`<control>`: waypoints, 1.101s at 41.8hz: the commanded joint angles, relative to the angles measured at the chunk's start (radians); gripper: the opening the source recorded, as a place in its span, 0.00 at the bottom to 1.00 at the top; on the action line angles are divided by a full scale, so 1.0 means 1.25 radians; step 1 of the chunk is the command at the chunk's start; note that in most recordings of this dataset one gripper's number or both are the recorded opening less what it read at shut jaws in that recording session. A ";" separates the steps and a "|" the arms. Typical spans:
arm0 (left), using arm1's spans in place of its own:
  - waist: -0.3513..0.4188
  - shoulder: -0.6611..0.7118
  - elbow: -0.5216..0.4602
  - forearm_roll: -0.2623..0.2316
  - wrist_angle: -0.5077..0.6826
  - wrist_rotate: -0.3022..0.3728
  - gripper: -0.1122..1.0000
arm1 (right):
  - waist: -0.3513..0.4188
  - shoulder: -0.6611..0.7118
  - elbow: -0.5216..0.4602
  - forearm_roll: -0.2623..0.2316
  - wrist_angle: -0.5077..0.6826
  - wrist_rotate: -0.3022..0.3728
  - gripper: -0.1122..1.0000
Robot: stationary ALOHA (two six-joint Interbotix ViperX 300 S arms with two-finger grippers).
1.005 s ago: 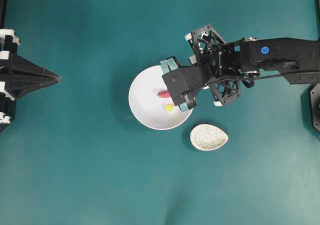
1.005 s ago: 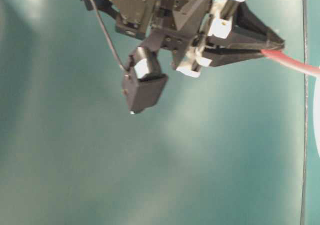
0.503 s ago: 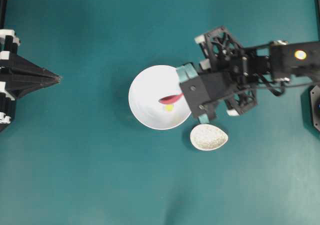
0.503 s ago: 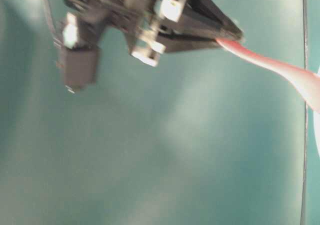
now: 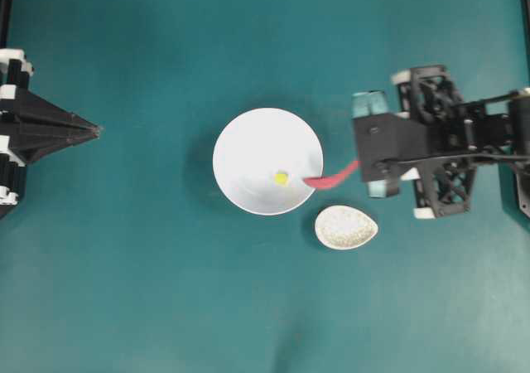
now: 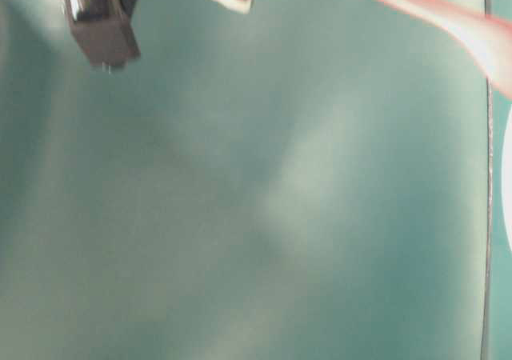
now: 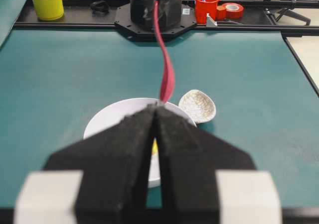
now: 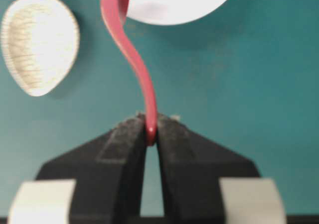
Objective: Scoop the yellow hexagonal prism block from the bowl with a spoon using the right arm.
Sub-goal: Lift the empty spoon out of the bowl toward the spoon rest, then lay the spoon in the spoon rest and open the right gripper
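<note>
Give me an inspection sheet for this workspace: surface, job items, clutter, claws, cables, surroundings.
Surface: teal table mat, no spills seen.
Job items: large round white bowl with the tiny yellow hexagonal block lying inside; glossy pink-red soup spoon with its scoop end over the bowl's right rim, empty of the block.
Clutter: small speckled cream spoon rest beside the bowl, apart from it.
Claws: right claw shut on the spoon's handle; left claw shut, holding nothing, parked at the left edge.
Cables: thin black cable along the right arm.
Surroundings: yellow cup, red cup and red tape roll behind the table.
</note>
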 commanded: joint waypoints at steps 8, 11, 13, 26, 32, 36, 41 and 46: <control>0.001 0.007 -0.020 0.002 -0.002 0.001 0.10 | 0.063 -0.106 0.071 0.050 -0.038 0.136 0.20; 0.000 0.009 -0.020 0.002 -0.002 0.000 0.10 | 0.077 -0.120 0.103 0.055 -0.065 0.169 0.20; 0.001 0.009 -0.020 0.002 -0.002 0.000 0.10 | 0.085 -0.128 0.125 0.056 -0.085 0.190 0.20; 0.000 0.012 -0.018 0.002 -0.002 0.000 0.10 | 0.090 -0.133 0.225 0.058 -0.193 0.263 0.20; 0.000 0.013 -0.018 0.002 -0.002 0.000 0.10 | 0.091 -0.133 0.256 0.060 -0.252 0.264 0.20; 0.000 0.016 -0.017 0.002 -0.002 0.000 0.10 | 0.091 -0.133 0.266 0.064 -0.270 0.265 0.20; 0.000 0.018 -0.017 0.002 -0.002 0.000 0.10 | 0.091 -0.133 0.269 0.070 -0.271 0.266 0.20; 0.000 0.020 -0.017 0.002 -0.002 0.000 0.10 | 0.091 -0.133 0.269 0.083 -0.271 0.266 0.20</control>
